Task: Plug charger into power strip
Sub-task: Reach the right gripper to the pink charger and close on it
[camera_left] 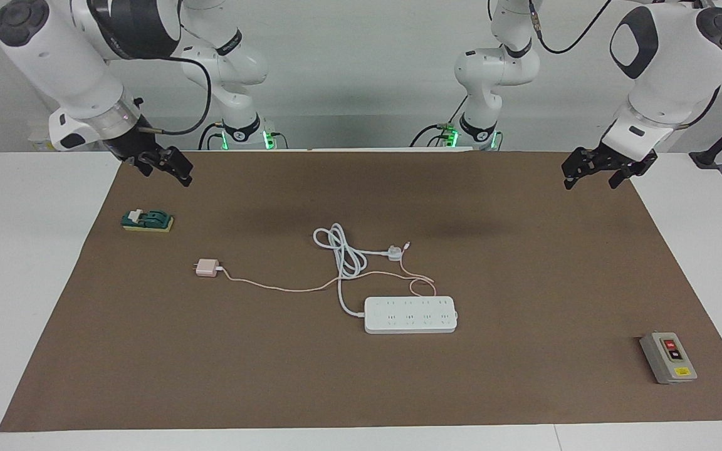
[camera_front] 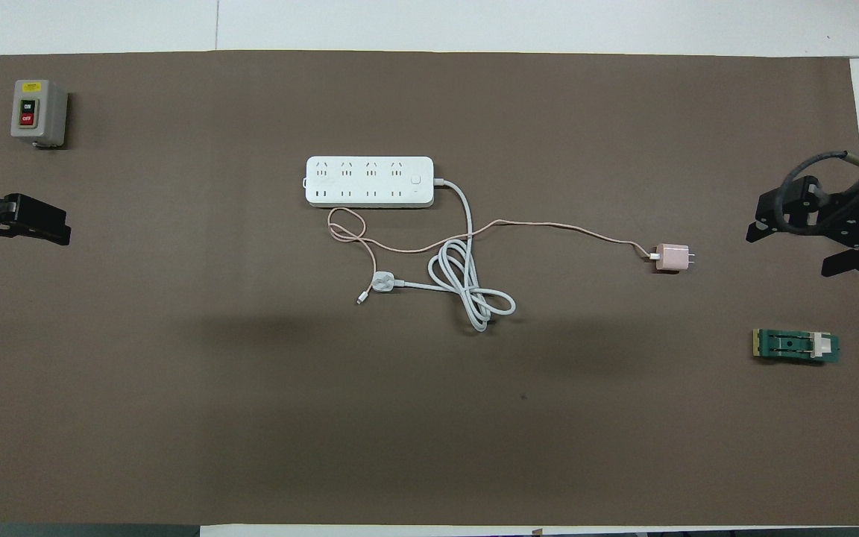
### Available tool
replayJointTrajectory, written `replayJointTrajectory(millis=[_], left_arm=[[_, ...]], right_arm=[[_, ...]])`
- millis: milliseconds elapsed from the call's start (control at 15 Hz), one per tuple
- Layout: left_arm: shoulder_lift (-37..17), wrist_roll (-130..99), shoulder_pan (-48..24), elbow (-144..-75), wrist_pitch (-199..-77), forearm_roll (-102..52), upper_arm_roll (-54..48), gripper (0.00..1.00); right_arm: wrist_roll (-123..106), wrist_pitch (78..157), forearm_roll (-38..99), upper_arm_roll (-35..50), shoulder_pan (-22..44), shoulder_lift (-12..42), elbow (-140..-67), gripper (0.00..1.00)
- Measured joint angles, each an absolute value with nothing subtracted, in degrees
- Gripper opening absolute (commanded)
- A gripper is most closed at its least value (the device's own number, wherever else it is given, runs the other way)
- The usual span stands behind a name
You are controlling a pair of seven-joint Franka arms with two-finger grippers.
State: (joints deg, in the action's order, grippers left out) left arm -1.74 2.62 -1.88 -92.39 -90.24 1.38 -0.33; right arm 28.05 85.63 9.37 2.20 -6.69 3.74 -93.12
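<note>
The pale pink charger (camera_left: 207, 268) lies on the brown mat toward the right arm's end, prongs pointing away from the strip; it also shows in the overhead view (camera_front: 672, 257). Its thin pink cable (camera_left: 286, 288) runs to a loop beside the power strip (camera_left: 410, 314), which lies flat at mid-table, sockets up, farther from the robots than the charger (camera_front: 368, 181). My right gripper (camera_left: 167, 178) is open and empty, raised over the mat's edge at its own end (camera_front: 787, 252). My left gripper (camera_left: 589, 185) is open and empty, raised over the mat's edge at its end.
The strip's thick white cord (camera_left: 342, 257) coils nearer to the robots and ends in a white three-pin plug (camera_left: 396, 252). A green switch block (camera_left: 147, 220) lies near the right gripper. A grey button box (camera_left: 668, 357) stands at the left arm's end.
</note>
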Motion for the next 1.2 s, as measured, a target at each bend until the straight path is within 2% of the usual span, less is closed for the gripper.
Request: replayJointTrajectory(millis=[333, 667, 933, 1200], left_arm=[[-1.7, 2.6, -1.9, -92.7, -90.2, 1.4, 0.1, 1.0], [-1.7, 2.6, -1.8, -92.7, -90.2, 1.4, 0.1, 1.0], [-1.7, 2.6, -1.8, -92.7, -90.2, 1.4, 0.1, 1.0], [-1.7, 2.6, -1.8, -92.7, -90.2, 1.4, 0.1, 1.0]], right_arm=[[48.2, 92.4, 20.6, 2.0, -11.0, 10.8, -96.9, 1.0], [56.6, 100.1, 27.7, 1.8, -12.9, 13.5, -105.0, 1.0], [57.0, 102.9, 29.3, 1.8, -14.5, 19.7, -105.8, 1.0], [56.9, 104.7, 31.7, 1.7, -16.1, 23.2, -105.8, 1.0]])
